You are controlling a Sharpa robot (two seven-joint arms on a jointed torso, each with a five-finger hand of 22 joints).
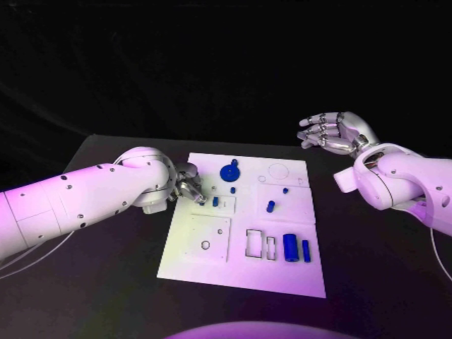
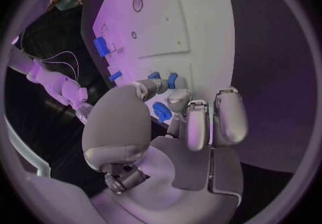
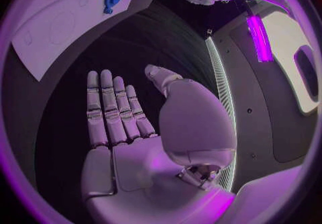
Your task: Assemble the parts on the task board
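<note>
Two blue cylinders [image 1: 289, 248] lie side by side, near but apart, close to the near edge of the white task board [image 1: 200, 265], at about five o'clock from the board's middle, with the narrower blue bar [image 1: 306, 250] on the outer side. Just beside them toward seven o'clock are two empty rectangular slots [image 1: 255, 243], and farther that way a raised square plate with a small ring hole [image 1: 205, 245]. Going up the board, a small blue peg [image 1: 271, 206] sits near the centre, with a smaller blue pin [image 1: 285, 190] a little beyond it. At nine o'clock the left hand [image 1: 189, 185] reaches over the board's left edge, its fingers bent down toward a small blue block [image 1: 215, 201]; in the left wrist view the left fingertips [image 2: 180, 96] are bunched narrowly right by two small blue blocks [image 2: 172, 79], but I cannot tell whether they grip either one. Farther back, at about eleven o'clock, a blue gear-like disc with a stub handle [image 1: 229, 171] rests on the board, and at one o'clock is an empty round recess [image 1: 278, 170]. Beyond the board's far right corner, well apart from it at two o'clock, the right hand [image 1: 333, 131] hangs above the black table [image 1: 114, 152], fingers extended close together with the thumb set apart, holding nothing.
</note>
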